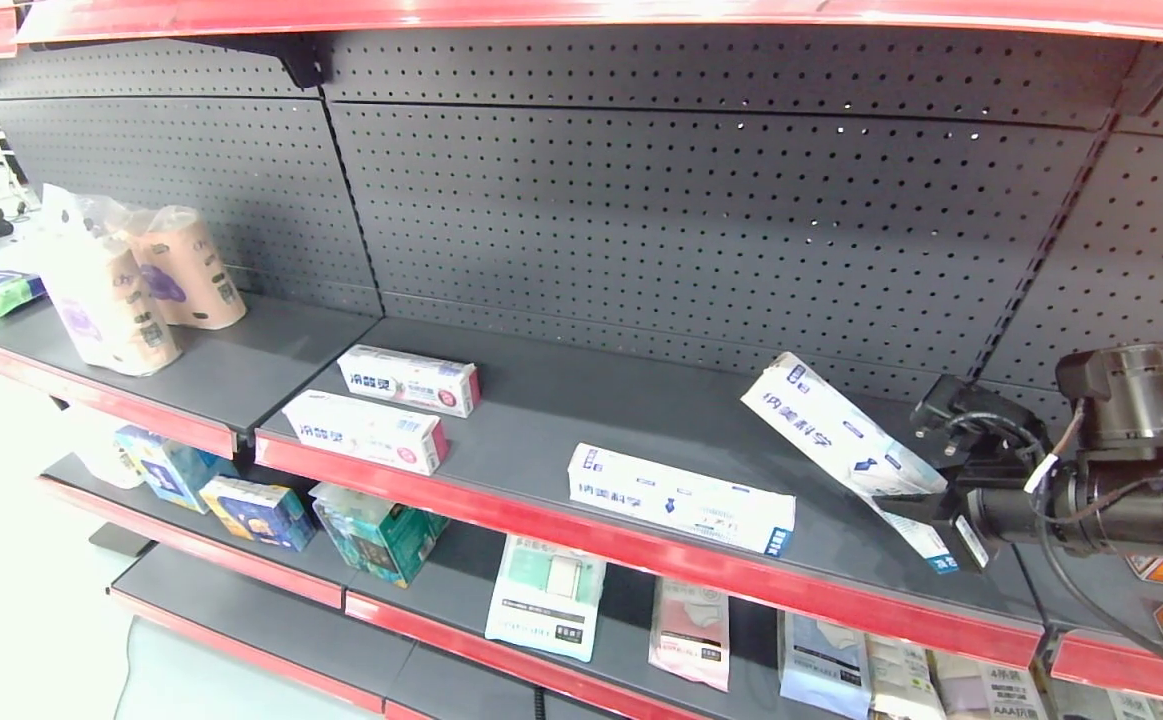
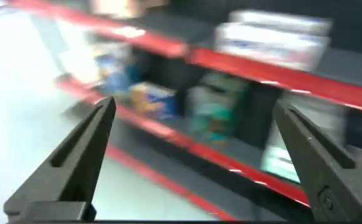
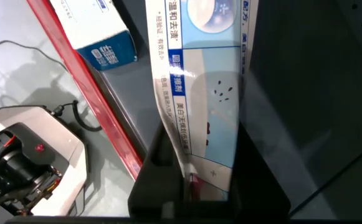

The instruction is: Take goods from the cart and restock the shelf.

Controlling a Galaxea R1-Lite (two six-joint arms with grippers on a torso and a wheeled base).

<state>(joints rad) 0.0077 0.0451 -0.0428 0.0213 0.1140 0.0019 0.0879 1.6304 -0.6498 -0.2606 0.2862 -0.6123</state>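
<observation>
Right gripper (image 3: 199, 158) pinching white-blue box (image 1: 836, 428) tilted over shelf (image 1: 621, 400); left gripper (image 2: 193, 109) spread; second box (image 1: 681, 497) flat beside.

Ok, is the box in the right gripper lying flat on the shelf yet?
No, the box sits tilted, the right gripper clamping one end and the other end raised above the shelf.

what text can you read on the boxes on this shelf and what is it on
held box in right gripper: large blue Chinese brand lettering, left unquoted; fine print too small
flat white box: same lettering
rear red-ended box, front red-ended box: large brand lettering, unquoted
lower-shelf packs: too small to read
</observation>
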